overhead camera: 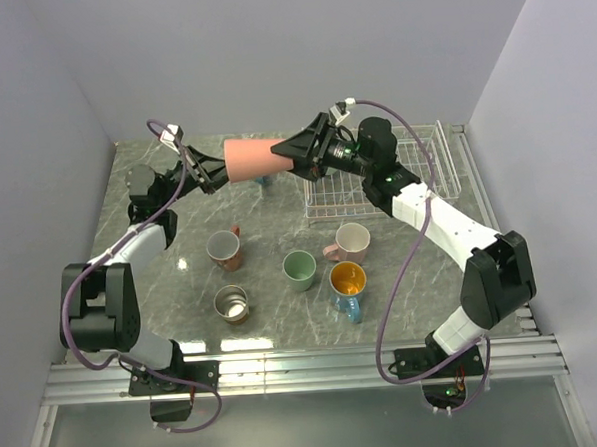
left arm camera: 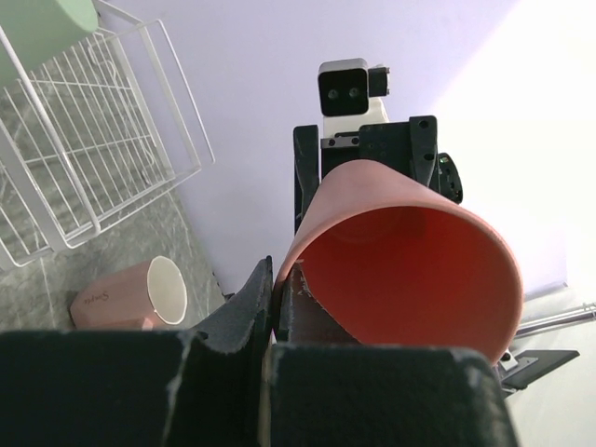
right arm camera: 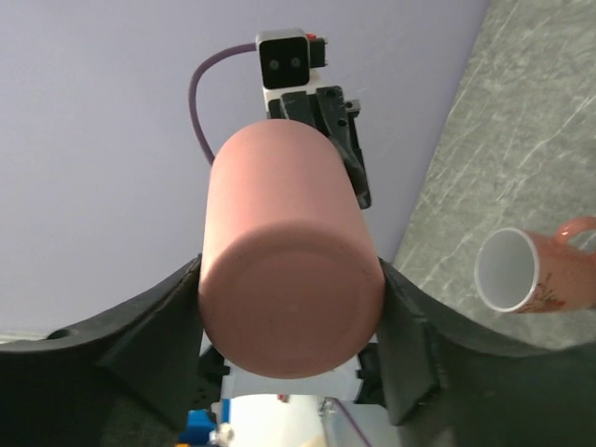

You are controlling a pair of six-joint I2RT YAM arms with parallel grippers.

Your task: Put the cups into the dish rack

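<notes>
The salmon pink cup (overhead camera: 250, 158) hangs on its side in the air at the back, held from both ends. My left gripper (overhead camera: 216, 174) is shut on its rim, one finger inside the mouth (left arm camera: 275, 279). My right gripper (overhead camera: 293, 156) is shut around its base (right arm camera: 291, 317). The white wire dish rack (overhead camera: 323, 212) stands at the back right, partly behind my right arm. A mint green cup (left arm camera: 42, 23) shows over the rack (left arm camera: 93, 149). A blue cup (overhead camera: 264, 179) peeks out under the held cup.
On the table stand a brown mug (overhead camera: 225, 249), a mint green cup (overhead camera: 300, 268), a pale pink cup (overhead camera: 352, 241), a blue cup with orange-gold inside (overhead camera: 347, 281) and a steel cup (overhead camera: 231, 303). Grey walls close in the back and sides.
</notes>
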